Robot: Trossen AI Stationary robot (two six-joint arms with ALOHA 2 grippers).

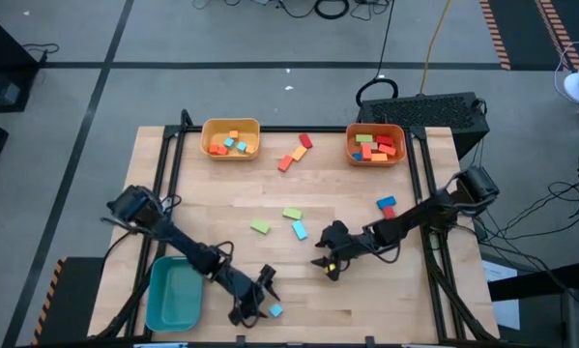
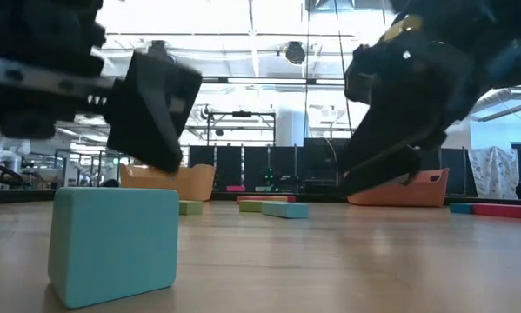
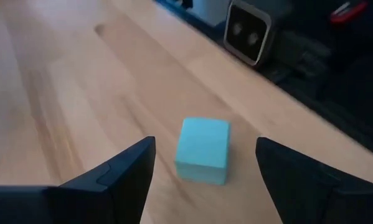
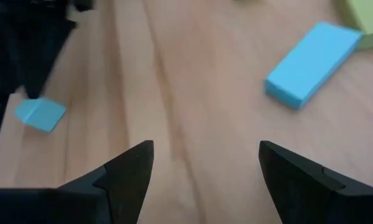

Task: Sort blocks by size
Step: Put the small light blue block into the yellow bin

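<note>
Blocks in the yellow bin and orange bin — too small to count.

Bright overhead ceiling lights glare white in the low view; the arms there are dark silhouettes, blurred. Soft shadows lie on the tabletop.

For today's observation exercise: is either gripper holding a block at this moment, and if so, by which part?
Nothing is held. The left gripper is open, with the small light blue cube loose on the table between its fingers. The right gripper is open and empty.
</note>
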